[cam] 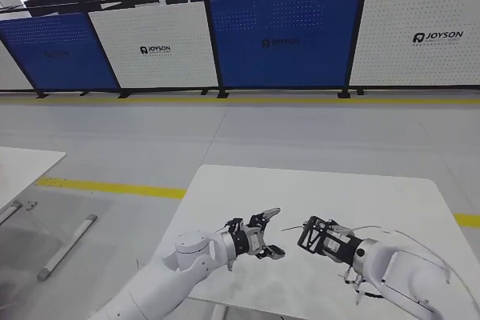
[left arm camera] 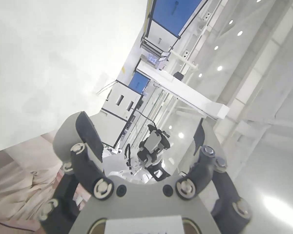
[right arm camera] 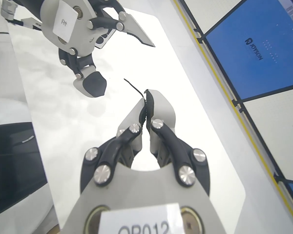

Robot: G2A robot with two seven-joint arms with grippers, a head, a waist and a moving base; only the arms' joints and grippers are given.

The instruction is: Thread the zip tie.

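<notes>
Over the white counter [cam: 320,188], our right end effector [right arm camera: 145,102] pinches a thin black zip tie [right arm camera: 133,87] that may sag past the spread left end effector [cam: 276,234] at nine o'clock.

Both arms are stretched forward with wrists turned inward, so the pincers are set tip to tip, near but apart. The left pincer [cam: 277,234] is spread wide. The right pincer [right arm camera: 145,98] is pressed closed on the zip tie [right arm camera: 134,88].
</notes>
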